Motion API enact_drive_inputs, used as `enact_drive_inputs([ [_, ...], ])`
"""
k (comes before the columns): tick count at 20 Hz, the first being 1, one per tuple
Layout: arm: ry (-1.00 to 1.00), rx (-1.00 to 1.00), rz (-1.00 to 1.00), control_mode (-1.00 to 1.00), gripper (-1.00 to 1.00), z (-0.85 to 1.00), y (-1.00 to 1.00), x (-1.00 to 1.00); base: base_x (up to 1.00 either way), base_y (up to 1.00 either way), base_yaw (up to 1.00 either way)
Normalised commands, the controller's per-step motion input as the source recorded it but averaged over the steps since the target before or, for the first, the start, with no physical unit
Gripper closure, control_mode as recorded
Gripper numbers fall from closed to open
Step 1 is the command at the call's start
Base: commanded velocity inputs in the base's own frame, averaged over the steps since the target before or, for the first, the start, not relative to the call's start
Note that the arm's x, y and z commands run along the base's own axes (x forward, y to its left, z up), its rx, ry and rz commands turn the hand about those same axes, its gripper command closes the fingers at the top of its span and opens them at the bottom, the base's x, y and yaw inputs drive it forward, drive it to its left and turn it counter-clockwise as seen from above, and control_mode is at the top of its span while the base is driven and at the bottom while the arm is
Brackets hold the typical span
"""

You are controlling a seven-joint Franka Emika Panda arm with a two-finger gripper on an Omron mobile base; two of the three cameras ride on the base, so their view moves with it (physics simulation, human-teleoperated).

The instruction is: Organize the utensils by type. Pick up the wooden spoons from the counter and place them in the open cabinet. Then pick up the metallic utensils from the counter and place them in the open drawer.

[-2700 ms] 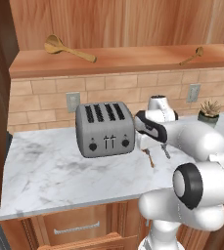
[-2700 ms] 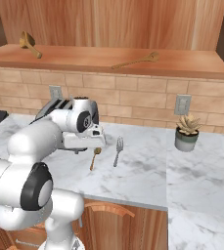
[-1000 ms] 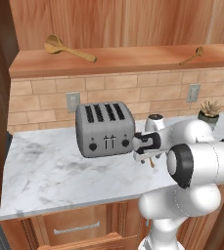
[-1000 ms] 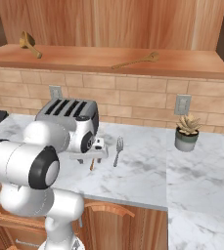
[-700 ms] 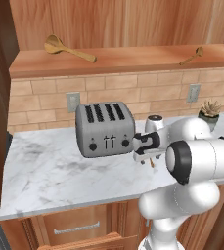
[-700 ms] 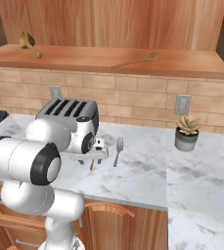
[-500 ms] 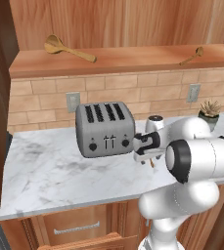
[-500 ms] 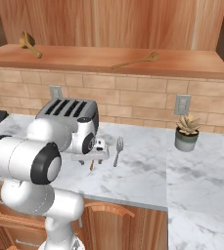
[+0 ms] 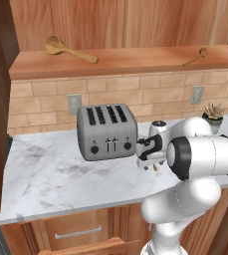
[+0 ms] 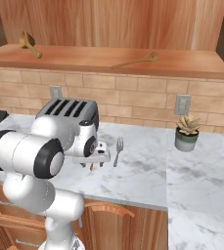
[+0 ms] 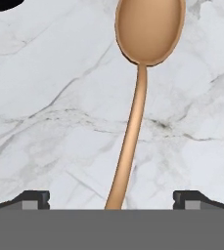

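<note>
I've got the gripper (image 10: 96, 163) down low over the counter (image 9: 46, 174), just right of the toaster (image 9: 107, 131) as the left base view has it. Jaws stand wide apart, nothing clamped: in the hand view the two fingertips (image 11: 31, 199) sit far out to either side and the coppery spoon (image 11: 138, 93) runs straight up the middle between them, flat on the marble, bowl at the far end, handle coming back toward the camera.

Versus 2.7 s back: the arm was reaching out higher, the hand above the metal pieces; now the forearm has folded in and the hand has dropped to the counter surface. Over the last second barely any change, just a slight settle downward. Jaws were just as wide apart then.

Fork (image 10: 118, 149) lies on the counter just beside the gripper, toward the potted plant (image 10: 187, 131), tines pointing to the backsplash. It hasn't moved. In the right base view a bit of the coppery spoon pokes out under the hand.

Both wooden spoons are already up on the open cabinet's shelf (image 9: 135, 61): one wooden spoon (image 9: 67, 49) at the left end, the other wooden spoon (image 9: 195, 57) near the right end, well apart. Same spots as before.

Toaster and plant unchanged. Camera hasn't shifted.
</note>
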Motion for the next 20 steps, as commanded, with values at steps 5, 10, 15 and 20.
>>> enact_drive_inputs([
  [5, 0.0, 0.0, 0.0, -1.0, -1.0, -0.23, 0.0, 0.0, 0.0, 0.0, 0.0],
  [10, 0.0, 0.0, 0.0, -1.0, -1.0, -0.08, 0.0, 0.0, 0.0, 0.0, 0.0],
  [15, 0.0, 0.0, 0.0, -1.0, 1.0, 0.0, 0.0, 0.0, 0.0, 0.0, 0.0],
  [20, 0.0, 0.0, 0.0, -1.0, 1.0, 0.0, 0.0, 0.0, 0.0, 0.0, 0.0],
])
